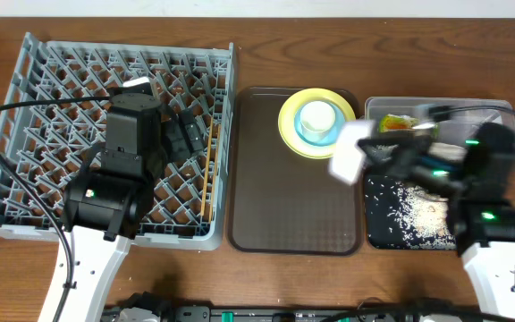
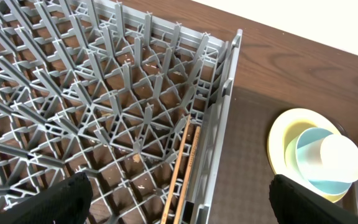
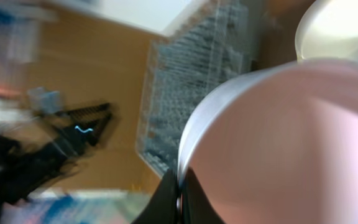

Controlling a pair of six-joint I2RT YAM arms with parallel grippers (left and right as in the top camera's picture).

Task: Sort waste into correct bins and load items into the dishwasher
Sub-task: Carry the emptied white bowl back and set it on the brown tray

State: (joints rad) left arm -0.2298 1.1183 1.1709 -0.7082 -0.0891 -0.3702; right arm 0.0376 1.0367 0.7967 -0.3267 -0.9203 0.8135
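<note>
The grey dish rack point(image 1: 52, 134) fills the left. The wooden chopsticks point(image 1: 208, 174) lie along its right side and show in the left wrist view point(image 2: 182, 165). My left gripper point(image 2: 185, 205) hangs open over them, holding nothing. The yellow plate point(image 1: 289, 125) holds the light blue bowl point(image 1: 307, 136) and the white cup point(image 1: 317, 116). My right gripper point(image 1: 375, 154) is shut on the rim of the white bowl point(image 1: 349, 152), tilted in the air, blurred; its fingers point(image 3: 180, 199) pinch the rim point(image 3: 278, 143). Rice point(image 1: 418, 215) lies in the black tray point(image 1: 378, 234). The wrapper point(image 1: 396, 122) lies in the clear tub point(image 1: 374, 104). The napkin is hidden.
The dark brown serving tray point(image 1: 284, 206) lies between the rack and the bins, with the plate stack at its far end. My right arm covers much of the clear tub and the black tray. The table's wood shows along the far edge.
</note>
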